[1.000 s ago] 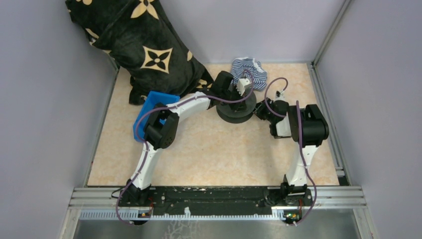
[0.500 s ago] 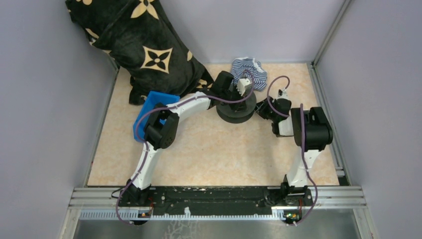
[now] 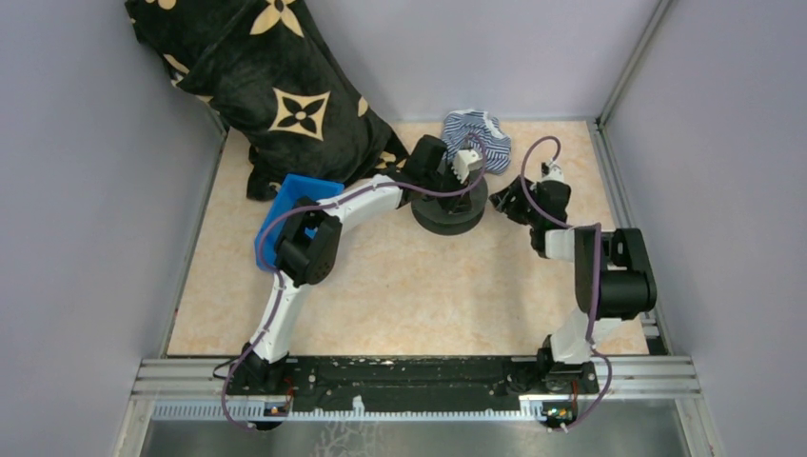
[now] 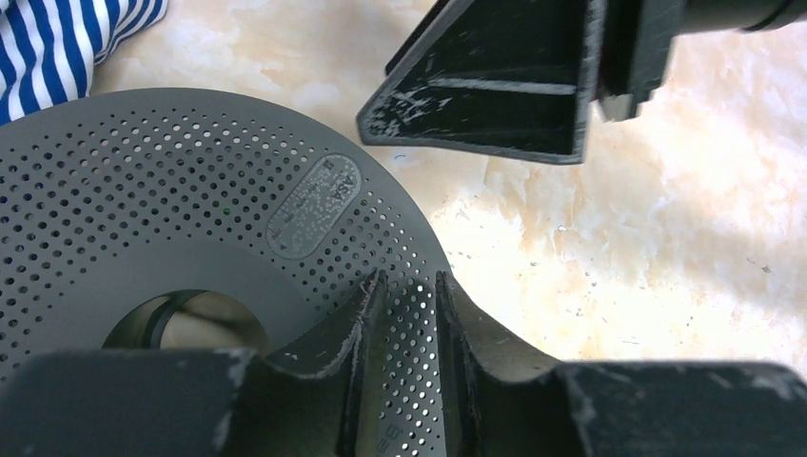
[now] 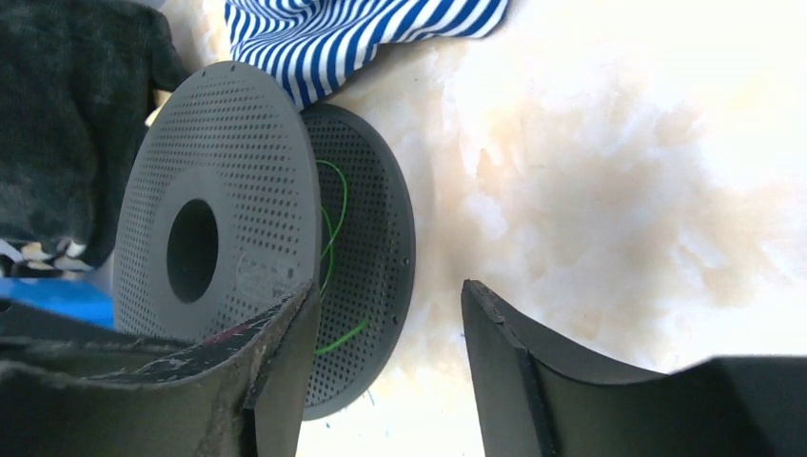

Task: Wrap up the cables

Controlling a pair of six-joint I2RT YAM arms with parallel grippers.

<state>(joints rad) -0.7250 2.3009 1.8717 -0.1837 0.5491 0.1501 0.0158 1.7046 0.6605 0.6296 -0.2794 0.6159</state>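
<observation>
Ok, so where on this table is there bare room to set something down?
The biggest bare patch of the table is the near middle, bordered by the left arm, the right arm, the black spool and the base rail. A smaller one lies far right, between the striped cloth and the wall. Far left is crowded: patterned blanket, blue bin.

readable text: none | spool (image 4: 143, 190) oval label (image 4: 314, 205): lettering too blurred
</observation>
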